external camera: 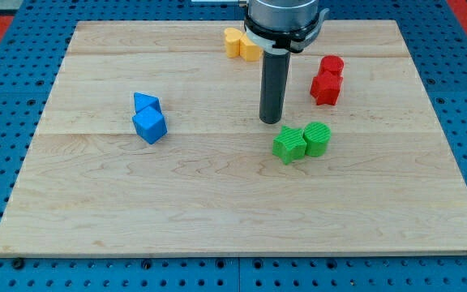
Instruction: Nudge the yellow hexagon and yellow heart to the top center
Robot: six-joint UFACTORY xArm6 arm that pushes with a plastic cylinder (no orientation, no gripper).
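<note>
Two yellow blocks sit touching near the view's top centre: the yellow heart [233, 41] on the left and the yellow hexagon [250, 49] on the right, the hexagon partly hidden behind the arm. My tip [271, 121] rests on the board well below them, just above and left of the green blocks. It touches no block.
A green star [288, 145] and a green cylinder [317, 138] sit side by side right of centre. A red cylinder [332, 66] and a red star [325, 87] sit at the upper right. A blue triangle [145, 103] and a blue cube [150, 126] sit at the left.
</note>
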